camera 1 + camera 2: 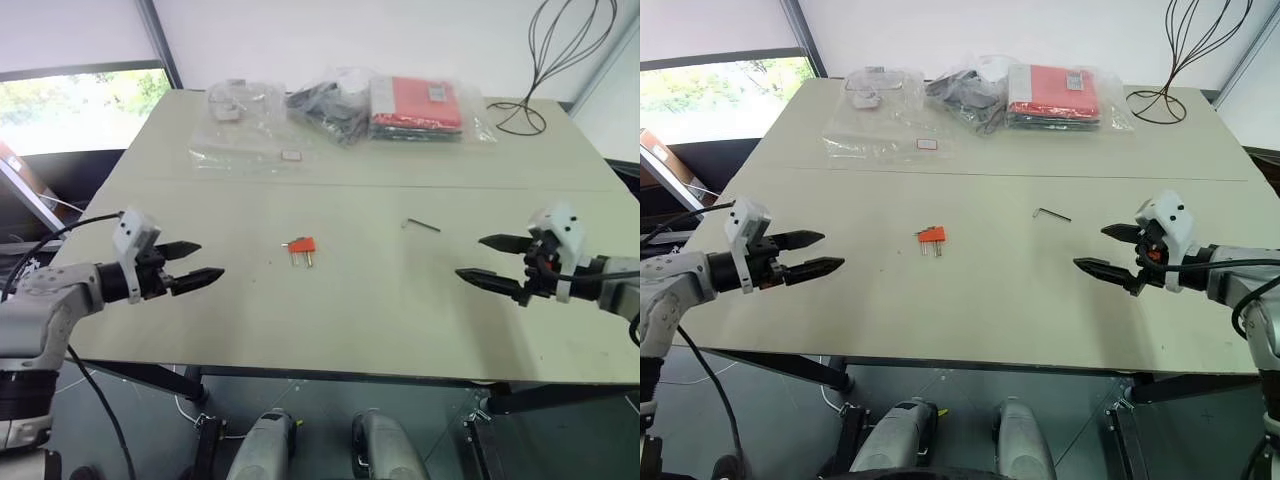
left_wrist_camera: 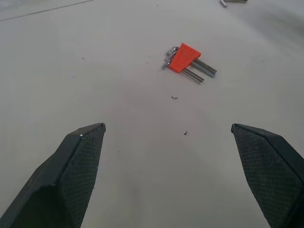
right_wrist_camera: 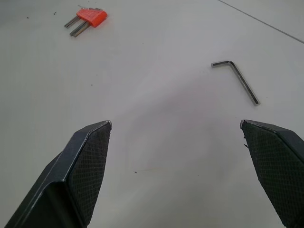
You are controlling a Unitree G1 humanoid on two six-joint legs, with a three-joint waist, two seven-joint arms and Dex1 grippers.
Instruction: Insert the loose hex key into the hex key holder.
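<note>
The hex key holder (image 1: 301,246), a small orange block with short metal keys sticking out toward the near edge, lies flat near the middle of the pale table (image 1: 380,300). It also shows as the holder (image 2: 185,58) and the holder (image 3: 91,17) in the wrist views. To its right and slightly farther back lies the loose hex key (image 1: 421,225), a thin dark L-shaped rod, also the key (image 3: 239,79). My left gripper (image 1: 198,262) hovers open at the left, pointing toward the holder. My right gripper (image 1: 486,260) hovers open at the right, nearer than the key. Both hold nothing.
Along the far side of the table lie clear plastic bags (image 1: 240,130), a bundle of dark parts in plastic (image 1: 325,105) and a big red packet (image 1: 415,103). A black wire stand (image 1: 520,110) sits at the far right corner.
</note>
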